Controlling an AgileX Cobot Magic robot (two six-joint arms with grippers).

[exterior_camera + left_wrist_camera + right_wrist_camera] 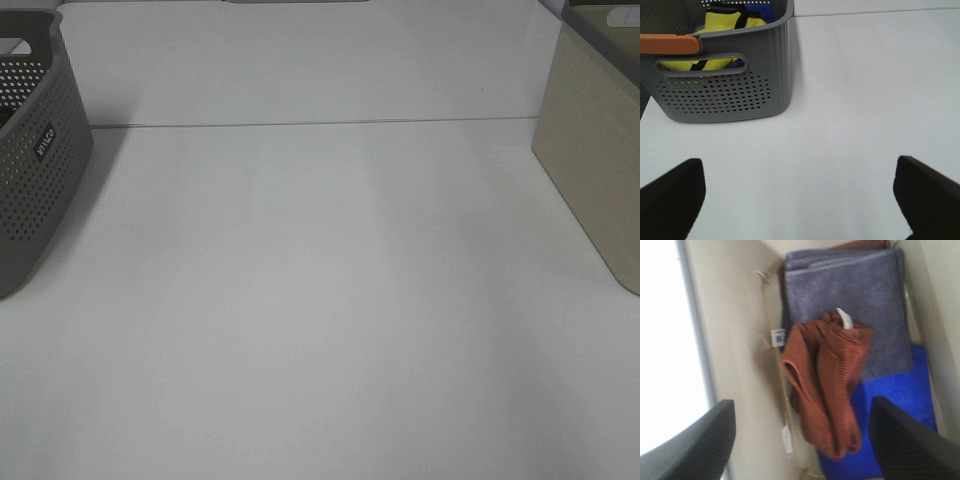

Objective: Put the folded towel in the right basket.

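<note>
A rust-brown folded towel (825,390) lies loosely inside the beige right basket (740,340), on top of a grey towel (860,305) and a blue towel (890,415). My right gripper (805,440) is open above the basket, its fingers (695,445) spread wide to either side of the brown towel and not touching it. The beige basket stands at the right edge of the high view (595,150). My left gripper (800,200) is open and empty over the bare table. Neither arm shows in the high view.
A grey perforated basket (35,170) stands at the table's left edge. In the left wrist view (725,95) it holds yellow (725,22) and blue cloth. A seam (320,123) crosses the white table at the back.
</note>
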